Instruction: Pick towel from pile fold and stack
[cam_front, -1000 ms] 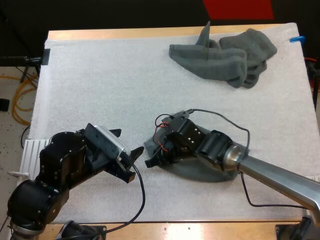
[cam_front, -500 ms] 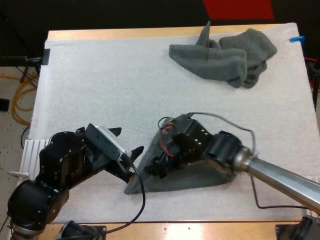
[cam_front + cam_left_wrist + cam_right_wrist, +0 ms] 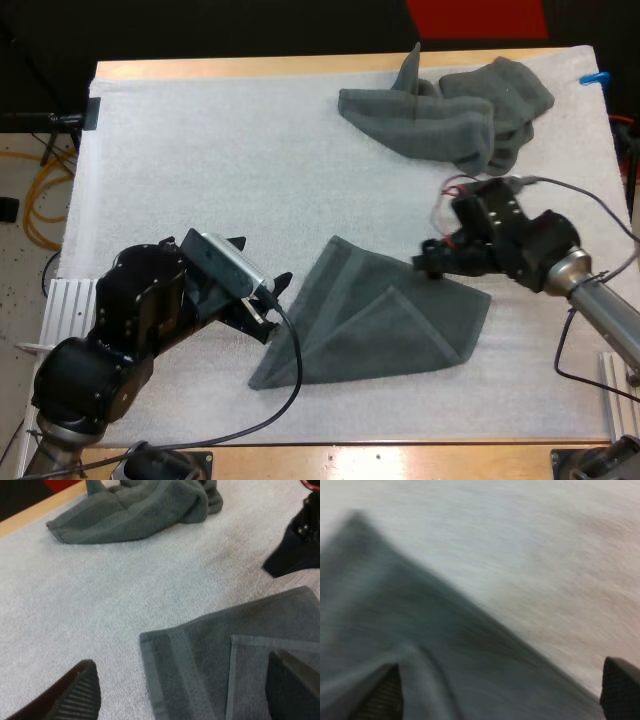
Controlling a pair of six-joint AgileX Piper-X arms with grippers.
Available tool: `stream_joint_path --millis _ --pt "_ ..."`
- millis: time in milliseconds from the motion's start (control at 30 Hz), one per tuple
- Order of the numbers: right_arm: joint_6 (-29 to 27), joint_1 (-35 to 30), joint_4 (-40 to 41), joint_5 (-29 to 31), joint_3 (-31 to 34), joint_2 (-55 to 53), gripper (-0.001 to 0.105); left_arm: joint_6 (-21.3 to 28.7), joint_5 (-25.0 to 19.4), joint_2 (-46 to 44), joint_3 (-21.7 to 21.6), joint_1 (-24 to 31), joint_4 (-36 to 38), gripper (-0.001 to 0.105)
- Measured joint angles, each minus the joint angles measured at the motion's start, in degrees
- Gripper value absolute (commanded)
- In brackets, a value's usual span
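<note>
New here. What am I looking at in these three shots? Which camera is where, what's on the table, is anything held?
Two robot arms work at a table with a white mat. The high view looks down from behind them. Each wrist view rides on one arm and looks past that arm's own fingers. On the mat lie a partly folded towel near the arms and a crumpled towel pile at the far side. The left end effector is open at the folded towel's edge. The right end effector is open at its opposite edge. Nothing is held.
</note>
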Motion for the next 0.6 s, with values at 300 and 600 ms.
stream_joint_path --millis 300,600 --pt "-2.5 -8.18 0.3 0.13 10.77 0.0 0.071 0.0 0.0 0.7 0.0 0.0 0.0 0.066" --pt "-3.52 -8.67 -7.65 -2.08 16.16 0.99 0.071 0.0 0.0 0.7 0.0 0.0 0.0 0.066"
